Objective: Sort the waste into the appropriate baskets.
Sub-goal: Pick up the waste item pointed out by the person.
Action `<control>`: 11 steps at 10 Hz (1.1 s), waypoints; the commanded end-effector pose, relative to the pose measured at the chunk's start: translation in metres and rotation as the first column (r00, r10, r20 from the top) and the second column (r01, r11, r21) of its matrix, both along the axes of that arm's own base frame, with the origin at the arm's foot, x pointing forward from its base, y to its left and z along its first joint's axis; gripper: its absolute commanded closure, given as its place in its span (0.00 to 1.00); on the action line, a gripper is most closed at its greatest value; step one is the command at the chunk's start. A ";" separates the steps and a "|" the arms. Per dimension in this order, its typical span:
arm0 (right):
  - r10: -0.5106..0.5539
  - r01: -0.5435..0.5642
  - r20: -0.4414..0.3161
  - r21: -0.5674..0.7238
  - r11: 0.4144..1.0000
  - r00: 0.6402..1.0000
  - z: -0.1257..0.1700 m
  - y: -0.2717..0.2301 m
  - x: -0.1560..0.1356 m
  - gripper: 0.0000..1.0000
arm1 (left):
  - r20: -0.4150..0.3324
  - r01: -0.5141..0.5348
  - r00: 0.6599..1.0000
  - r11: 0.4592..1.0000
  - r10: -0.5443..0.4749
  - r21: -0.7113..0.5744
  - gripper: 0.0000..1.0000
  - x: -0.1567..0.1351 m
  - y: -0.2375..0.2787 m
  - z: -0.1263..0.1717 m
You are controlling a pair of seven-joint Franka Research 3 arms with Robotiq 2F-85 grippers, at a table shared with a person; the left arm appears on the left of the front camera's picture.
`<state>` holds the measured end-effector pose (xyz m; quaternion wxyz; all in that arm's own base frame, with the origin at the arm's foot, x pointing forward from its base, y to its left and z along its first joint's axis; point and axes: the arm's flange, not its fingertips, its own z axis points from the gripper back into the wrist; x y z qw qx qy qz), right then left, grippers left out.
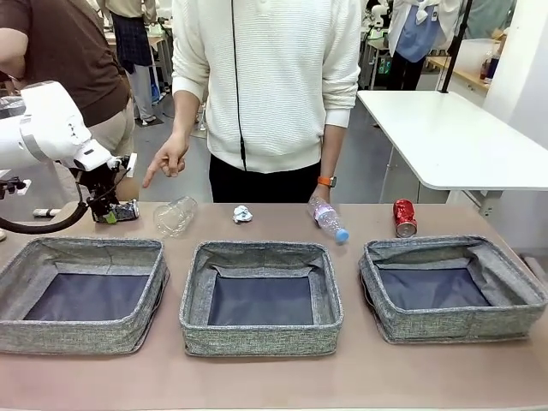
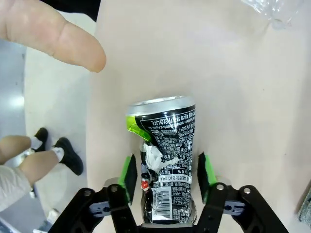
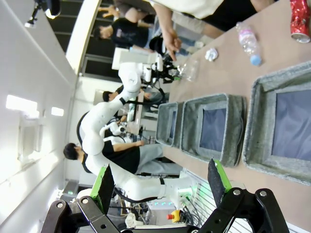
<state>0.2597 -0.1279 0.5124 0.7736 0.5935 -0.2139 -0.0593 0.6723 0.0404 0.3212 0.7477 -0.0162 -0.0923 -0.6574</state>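
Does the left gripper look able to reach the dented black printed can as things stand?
Probably yes: the left gripper's green pads flank the dented black can, nothing between; the person's finger hovers apart.

Three grey baskets stand in a row on the near part of the counter (image 1: 274,377): the left basket (image 1: 77,336), the middle basket (image 1: 261,338) and the right basket (image 1: 454,324). Five pieces of waste lie along the far side. Two are clear plastic bottles: a crushed bottle (image 1: 175,216) at left and a pink-labelled bottle (image 1: 326,218) right of the middle. Two are cans: a dark can (image 1: 125,211) at far left and a red can (image 1: 404,217) at far right. One is a crumpled paper ball (image 1: 242,214), between the two bottles.
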 end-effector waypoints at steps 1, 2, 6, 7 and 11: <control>0.002 -0.003 0.031 0.011 1.000 1.000 0.002 0.000 0.003 0.00 | -0.015 -0.012 1.000 1.000 0.012 0.029 1.00 0.006 0.002 0.002; 0.002 -0.003 0.031 0.011 1.000 1.000 0.002 0.000 0.003 0.00 | -0.017 -0.010 1.000 0.999 0.010 0.030 0.87 0.004 -0.002 0.004; 0.002 -0.003 0.031 0.011 1.000 1.000 0.002 0.000 0.003 0.00 | -0.007 -0.047 0.999 0.998 0.047 0.047 1.00 0.002 0.001 0.006; 0.002 -0.003 0.031 0.011 1.000 1.000 0.002 0.000 0.003 0.00 | -0.013 -0.055 0.998 0.998 0.055 0.040 1.00 0.001 0.003 0.007; 0.002 -0.003 0.031 0.011 1.000 1.000 0.002 0.000 0.003 0.00 | -0.097 -0.445 0.894 0.891 0.437 -0.085 1.00 -0.052 0.015 0.109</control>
